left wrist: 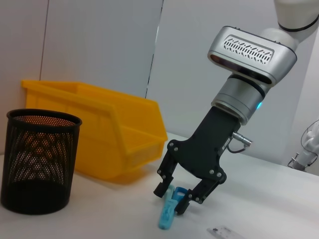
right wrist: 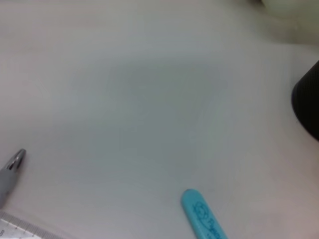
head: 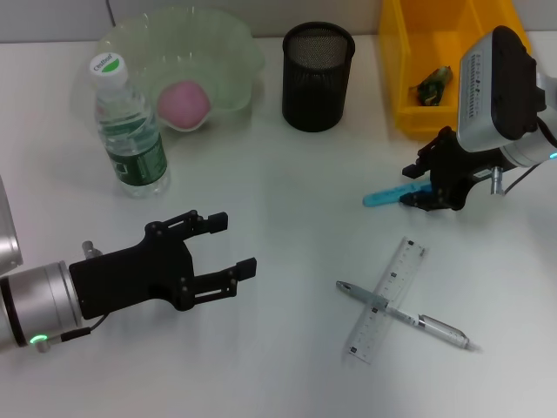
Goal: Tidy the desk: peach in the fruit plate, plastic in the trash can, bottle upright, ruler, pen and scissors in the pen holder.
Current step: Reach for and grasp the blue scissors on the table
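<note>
Straddling the blue scissors [head: 388,197] at three o'clock on the desk, the right gripper [left wrist: 174,197] has narrow jaws not yet clamped. An off-centre close could tip the sheathed blade sideways, missing the pen holder [head: 318,77] at twelve. The left gripper [head: 237,246] idles wide at eight.

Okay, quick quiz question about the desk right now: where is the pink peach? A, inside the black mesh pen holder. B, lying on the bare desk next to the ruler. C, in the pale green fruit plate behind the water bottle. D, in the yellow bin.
C: the head view shows the peach resting inside the pale green fruit plate, just behind the upright water bottle.
</note>
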Controlling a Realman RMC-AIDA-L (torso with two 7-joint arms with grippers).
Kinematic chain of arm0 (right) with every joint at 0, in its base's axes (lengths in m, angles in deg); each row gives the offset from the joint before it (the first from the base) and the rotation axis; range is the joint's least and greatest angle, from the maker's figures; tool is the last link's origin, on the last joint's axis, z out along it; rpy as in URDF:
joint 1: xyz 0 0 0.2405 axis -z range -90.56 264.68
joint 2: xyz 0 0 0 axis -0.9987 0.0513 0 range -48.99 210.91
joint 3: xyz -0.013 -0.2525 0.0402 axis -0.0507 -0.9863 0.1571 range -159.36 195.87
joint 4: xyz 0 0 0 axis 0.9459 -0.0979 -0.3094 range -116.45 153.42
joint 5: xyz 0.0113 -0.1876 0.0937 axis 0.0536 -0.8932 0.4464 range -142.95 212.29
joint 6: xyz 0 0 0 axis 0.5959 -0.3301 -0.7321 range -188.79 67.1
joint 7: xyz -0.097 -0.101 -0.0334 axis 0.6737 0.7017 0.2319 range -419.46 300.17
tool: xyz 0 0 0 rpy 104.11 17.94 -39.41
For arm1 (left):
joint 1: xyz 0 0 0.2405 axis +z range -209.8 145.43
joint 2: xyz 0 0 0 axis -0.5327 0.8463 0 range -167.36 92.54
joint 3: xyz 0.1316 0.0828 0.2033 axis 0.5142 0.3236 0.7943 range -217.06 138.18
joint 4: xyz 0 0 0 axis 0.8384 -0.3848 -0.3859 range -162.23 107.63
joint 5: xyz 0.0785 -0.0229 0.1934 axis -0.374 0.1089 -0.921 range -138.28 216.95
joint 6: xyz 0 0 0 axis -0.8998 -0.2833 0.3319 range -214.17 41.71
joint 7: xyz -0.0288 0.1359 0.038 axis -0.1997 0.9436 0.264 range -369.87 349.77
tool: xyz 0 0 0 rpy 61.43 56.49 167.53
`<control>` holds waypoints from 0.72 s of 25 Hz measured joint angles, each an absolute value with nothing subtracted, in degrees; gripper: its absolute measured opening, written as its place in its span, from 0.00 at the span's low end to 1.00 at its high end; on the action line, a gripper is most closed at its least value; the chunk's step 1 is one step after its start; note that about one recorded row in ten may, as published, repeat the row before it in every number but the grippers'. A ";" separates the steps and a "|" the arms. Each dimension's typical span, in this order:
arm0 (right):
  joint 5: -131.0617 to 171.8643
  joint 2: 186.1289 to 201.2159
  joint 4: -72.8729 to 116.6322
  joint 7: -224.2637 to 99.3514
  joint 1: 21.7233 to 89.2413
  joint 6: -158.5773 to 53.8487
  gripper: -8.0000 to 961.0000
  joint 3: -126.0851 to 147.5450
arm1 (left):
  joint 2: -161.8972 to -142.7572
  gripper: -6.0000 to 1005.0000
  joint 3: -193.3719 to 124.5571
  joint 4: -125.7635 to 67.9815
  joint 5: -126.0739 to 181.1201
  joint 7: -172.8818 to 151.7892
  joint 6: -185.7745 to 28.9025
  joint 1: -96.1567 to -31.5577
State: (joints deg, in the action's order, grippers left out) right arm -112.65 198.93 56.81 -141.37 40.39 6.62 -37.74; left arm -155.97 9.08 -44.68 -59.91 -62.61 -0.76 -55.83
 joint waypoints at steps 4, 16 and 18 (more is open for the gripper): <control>-112.42 198.75 57.08 -141.51 40.43 6.86 0.41 -37.72 | -155.97 0.80 9.08 -44.74 -59.84 -62.61 -0.72 -55.86; -112.17 197.97 57.19 -143.37 40.55 7.42 0.31 -37.64 | -155.97 0.80 9.07 -44.63 -59.80 -62.66 -0.56 -56.09; -112.11 197.96 57.11 -143.42 40.63 7.17 0.31 -37.60 | -155.97 0.80 9.08 -44.56 -59.80 -62.67 -0.53 -56.17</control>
State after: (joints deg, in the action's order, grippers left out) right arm -112.11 197.96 57.11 -143.42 40.63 7.17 -37.60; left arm -155.97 9.08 -44.56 -59.80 -62.67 -0.53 -56.17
